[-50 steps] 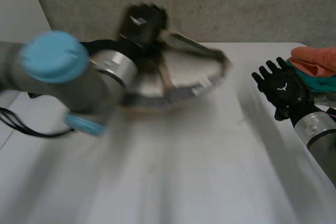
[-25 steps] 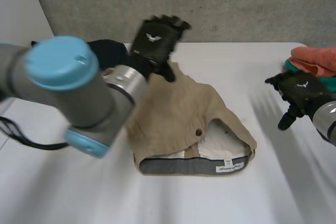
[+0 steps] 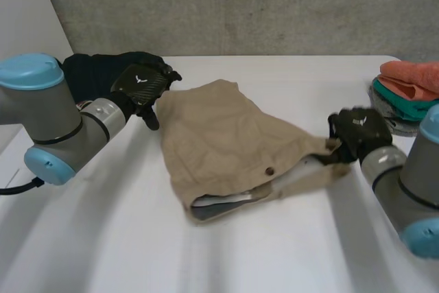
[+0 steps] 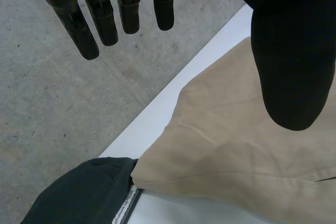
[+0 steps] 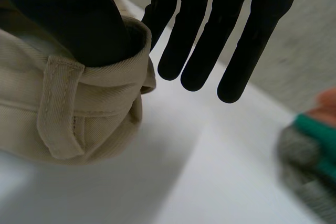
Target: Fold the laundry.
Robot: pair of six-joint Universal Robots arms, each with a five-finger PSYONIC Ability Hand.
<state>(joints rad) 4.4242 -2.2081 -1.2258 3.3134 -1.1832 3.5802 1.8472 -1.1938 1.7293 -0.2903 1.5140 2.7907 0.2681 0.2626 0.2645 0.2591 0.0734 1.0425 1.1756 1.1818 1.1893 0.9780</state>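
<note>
Count: one pair of khaki shorts, one dark garment, three folded cloths in one stack, two robot hands.

Nearest, at the bottom of the frame, the white bench [image 3: 206,259] is lying bare.

The khaki shorts [image 3: 219,132] are lying spread at the centre of the bench. Their waistband is facing the lower edge of the frame, with the pale lining [image 3: 219,204] gaping open and one dark button [image 3: 269,171] showing just above it.

At centre right, the right robot hand [image 3: 358,134] is gripping the right end of the waistband. In its wrist view the thumb [image 5: 68,14] is sitting inside the waistband beside a belt loop [image 5: 60,108]. The cloth edge is running between the thumb and the nearest finger, and the other fingers are pointing straight out past the cloth.

At upper left, the left robot hand [image 3: 140,86] is hovering at the left edge of the shorts. Its fingers are hanging straight and spread, and it is holding nothing.

Beyond it, the dark garment [image 3: 89,73] is lying bunched, touching the far-left corner of the shorts.

At the far right edge the stack is sitting well apart from the shorts: a coral cloth [image 3: 411,77] on a teal cloth [image 3: 405,104] on a grey cloth [image 3: 396,123].

A grey wall [image 3: 274,5] is running behind the bench.
</note>
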